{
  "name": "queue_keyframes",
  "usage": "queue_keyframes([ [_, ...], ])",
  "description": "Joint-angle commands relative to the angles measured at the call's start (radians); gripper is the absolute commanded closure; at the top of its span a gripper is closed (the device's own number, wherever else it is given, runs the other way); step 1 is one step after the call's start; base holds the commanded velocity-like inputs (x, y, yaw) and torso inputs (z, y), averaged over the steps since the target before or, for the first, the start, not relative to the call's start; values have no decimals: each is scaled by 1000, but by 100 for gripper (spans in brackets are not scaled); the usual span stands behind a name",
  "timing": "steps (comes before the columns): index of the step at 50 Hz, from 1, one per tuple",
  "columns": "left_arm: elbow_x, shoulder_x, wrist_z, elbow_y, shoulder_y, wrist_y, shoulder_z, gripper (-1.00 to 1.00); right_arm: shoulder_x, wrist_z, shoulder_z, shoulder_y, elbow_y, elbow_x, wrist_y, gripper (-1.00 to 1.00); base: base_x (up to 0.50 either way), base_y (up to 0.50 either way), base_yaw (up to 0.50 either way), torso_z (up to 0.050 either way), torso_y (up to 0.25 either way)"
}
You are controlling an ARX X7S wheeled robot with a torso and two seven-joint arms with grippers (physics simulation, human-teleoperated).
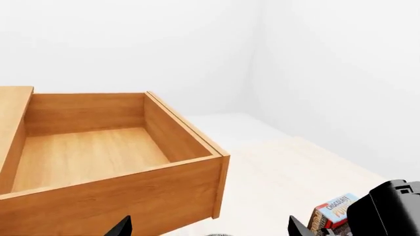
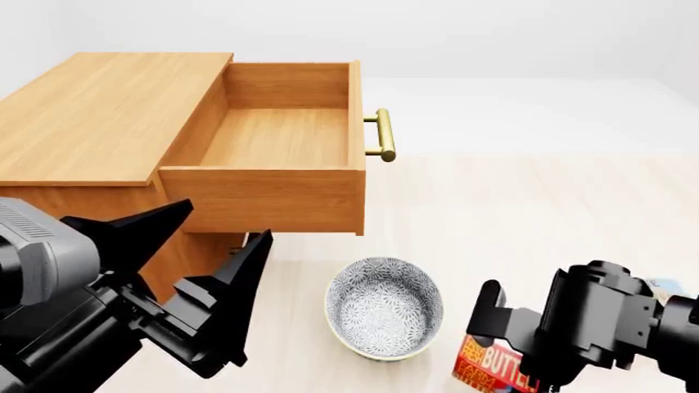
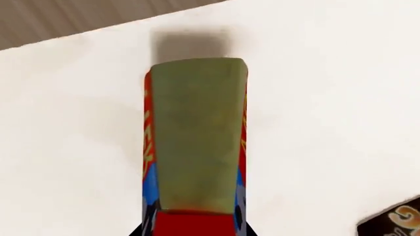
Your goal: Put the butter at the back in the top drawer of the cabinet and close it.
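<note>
Left tool (image 2: pixel 213 282) raised at the head view's lower left, black fingers (image 2: pixel 245 282) spread wide apart, nothing between them, grey arm trailing off the corner. Right tool (image 2: pixel 513 348) low at the lower right, wrist bent downward, closed around the butter (image 3: pixel 196 137); fingertips hidden behind the black wrist housing.

You see matt, light-brown wood with fine grain on the cabinet (image 2: pixel 98 115) and drawer (image 2: pixel 268 139). Its handle (image 2: pixel 382 135) reads as polished brass. Bowl (image 2: pixel 385 307): glazed ceramic, speckled pattern. Butter (image 3: pixel 195 142): printed cardboard, smooth. Left tool (image 2: pixel 213 278): matt black plastic.
</note>
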Motion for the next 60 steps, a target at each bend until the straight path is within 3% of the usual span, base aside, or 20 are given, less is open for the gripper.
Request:
queue_keyframes([
  [1,-1,-3,-1,2,2,1,-3,-100,81,63,8,89,-179,18,77,100,0,0,0,0,0],
  [17,-31,-19,29,6,-11,-25,-15,-100,199,140,47,252,-443,97,230,100,0,0,0,0,1],
  [35,-224,-70,323,-36,-144,-219,-113,-100,232,145,115,409,-588,183,327,100,0,0,0,0,1],
  [51,-303,72,459,-222,-300,-506,-179,-100,223,160,161,483,-635,246,379,100,0,0,0,1,1],
  [60,-290,202,550,-378,-390,-724,-155,-100,213,167,176,514,-663,276,399,100,0,0,0,0,0],
])
